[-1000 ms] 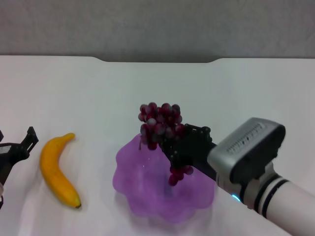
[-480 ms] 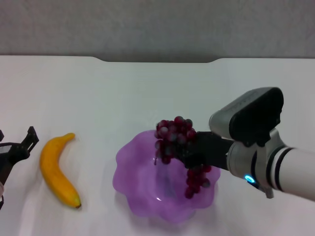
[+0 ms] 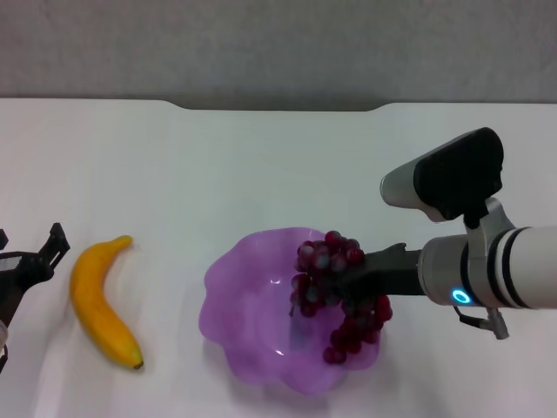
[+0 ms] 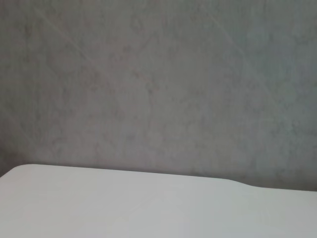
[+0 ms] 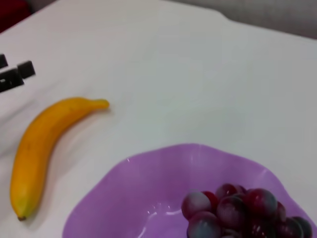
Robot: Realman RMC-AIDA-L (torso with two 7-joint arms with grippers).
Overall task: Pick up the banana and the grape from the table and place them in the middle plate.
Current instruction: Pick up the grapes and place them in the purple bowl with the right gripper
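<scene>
Over the middle plate (image 3: 239, 287), the right gripper (image 3: 348, 280) grips the grape (image 3: 335, 287).
Bumpy, floppy bunch; the banana (image 3: 100, 300) looks smooth, best pinched mid-body. Left gripper (image 3: 30, 266) sits open nearby.

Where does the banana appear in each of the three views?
Head view: the banana lies on the table at the lower left, left of the plate.
Left wrist view: not in it; only the table edge and wall show.
Right wrist view: the banana lies at the left.
Shared landmark: the plate, beside the banana in both.
</scene>
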